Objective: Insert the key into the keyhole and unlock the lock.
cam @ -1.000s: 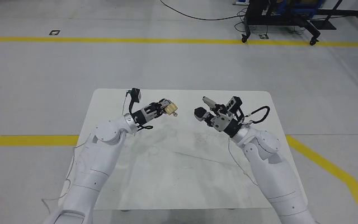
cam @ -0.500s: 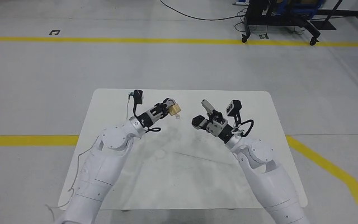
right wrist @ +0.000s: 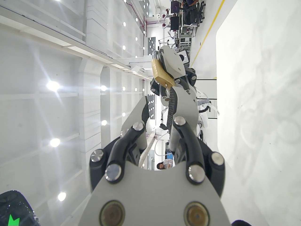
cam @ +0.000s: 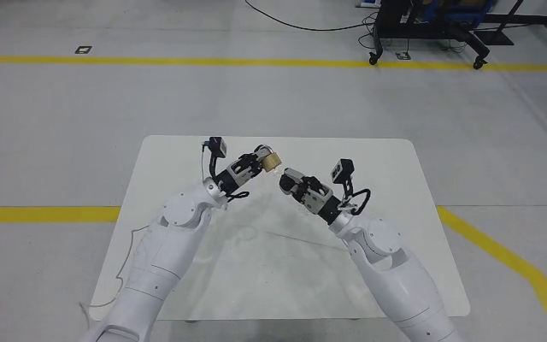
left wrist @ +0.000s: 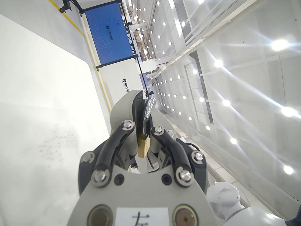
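**Top view.** My left claw (cam: 261, 162) holds the lock (cam: 271, 160) in the air over the far half of the counter (cam: 385, 256), at 12 o'clock from its centre. Holding it off the surface leaves the keyhole end free. My right claw (cam: 287, 177) sits just beside the lock, at 4 o'clock from it, on the line the key must follow.

**Left wrist view.** The left claw (left wrist: 143, 118) is clamped on the lock (left wrist: 144, 147), shackle between the fingers. I judge this grip is there to resist the turning load.

**Right wrist view.** The lock (right wrist: 161, 74) presents its keyhole end to me. The key (right wrist: 166, 94) projects from that end. It appears seated, though I cannot tell how deep. The right claw (right wrist: 158, 95) has its fingers apart. One is just beside the key's head and the other stands clear. I judge this placement lets me close on the head and rotate.
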